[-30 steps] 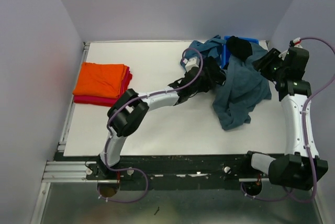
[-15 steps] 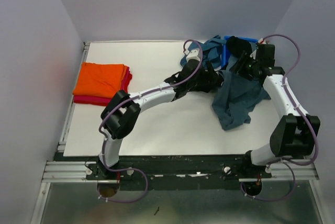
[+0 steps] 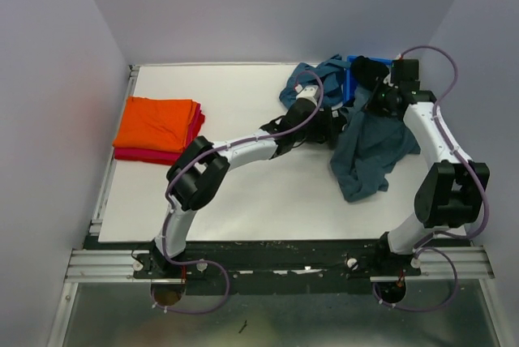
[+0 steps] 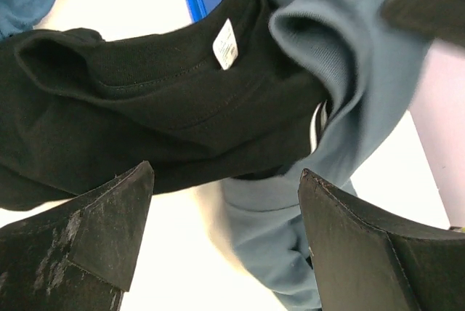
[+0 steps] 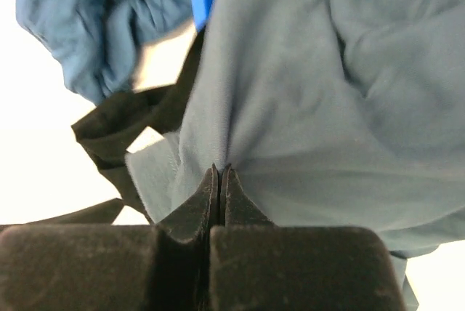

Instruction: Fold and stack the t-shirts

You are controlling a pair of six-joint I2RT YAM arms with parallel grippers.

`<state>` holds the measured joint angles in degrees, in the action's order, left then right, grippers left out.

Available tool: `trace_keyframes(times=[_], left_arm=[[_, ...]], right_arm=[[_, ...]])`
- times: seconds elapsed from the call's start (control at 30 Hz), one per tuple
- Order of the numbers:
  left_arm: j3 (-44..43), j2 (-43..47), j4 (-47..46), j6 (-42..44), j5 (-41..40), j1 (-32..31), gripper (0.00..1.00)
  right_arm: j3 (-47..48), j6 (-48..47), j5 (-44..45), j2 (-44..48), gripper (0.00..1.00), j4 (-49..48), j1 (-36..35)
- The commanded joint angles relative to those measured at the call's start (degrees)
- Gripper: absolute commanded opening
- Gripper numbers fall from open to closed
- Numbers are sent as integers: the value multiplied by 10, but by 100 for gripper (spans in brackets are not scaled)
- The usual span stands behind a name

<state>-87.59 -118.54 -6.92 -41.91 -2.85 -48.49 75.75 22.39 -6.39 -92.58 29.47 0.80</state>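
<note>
Worktop (image 3: 243, 201): a white surface holding all the shirts. A loose heap lies at the far right and a folded pile at the left edge.
Grey-blue t-shirt (image 3: 369, 156): the largest piece. It sprawls crumpled from the far-right heap toward the near side. It looks light, limp and easily bunched, so it is best taken at a hem or shoulder edge rather than mid-panel.
Black t-shirt (image 4: 145, 107): tangled under and beside the grey-blue one, collar and white neck label facing up. It is soft and floppy, and likely to drag along with its neighbour.
Teal t-shirt (image 3: 320, 75): crumpled at the far edge, beside the blue bin (image 3: 350, 83).
Folded pile: an orange t-shirt (image 3: 156, 122) lies flat on a red t-shirt (image 3: 146, 155), well apart from the heap.
Left end effector (image 4: 225, 202): fingers spread wide and holding nothing. It hovers over the black collar where it meets the grey-blue cloth.
Right end effector (image 5: 219, 173): fingers pressed together, pinching a small fold of the grey-blue cloth at its tips.
</note>
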Motion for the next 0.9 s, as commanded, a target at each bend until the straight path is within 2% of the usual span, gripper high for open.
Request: trace_keyframes(times=[0.0, 0.17, 0.3, 0.4, 0.43, 0.47, 0.5, 0.53, 0.63, 0.73, 0.87], left_arm=[[-28, -26, 8, 72, 29, 1, 90], [-64, -49, 13, 98, 64, 4, 90], [-37, -24, -3, 83, 64, 15, 90], [-31, -11, 12, 74, 77, 30, 90], [-30, -6, 20, 74, 81, 35, 90], [-24, 1, 23, 73, 82, 43, 90], [-17, 8, 25, 72, 83, 48, 90], [-6, 17, 24, 69, 86, 55, 90], [6, 36, 30, 70, 91, 80, 90], [-9, 31, 44, 77, 86, 108, 90], [-74, -12, 68, 90, 74, 127, 92]], right_arm=[[137, -16, 46, 29, 1, 72, 5], [317, -18, 38, -29, 1, 138, 32], [452, -15, 61, -102, 1, 171, 49], [491, -4, 115, -144, 1, 148, 50], [478, -4, 115, -151, 9, 126, 50], [473, -6, 117, -160, 37, 115, 50], [470, -7, 118, -172, 55, 115, 50], [470, -8, 117, -182, 63, 123, 50], [423, -17, 86, -179, 66, 133, 49], [278, -28, 50, -99, 70, 61, 35], [157, -38, 86, -24, 75, 44, 2]])
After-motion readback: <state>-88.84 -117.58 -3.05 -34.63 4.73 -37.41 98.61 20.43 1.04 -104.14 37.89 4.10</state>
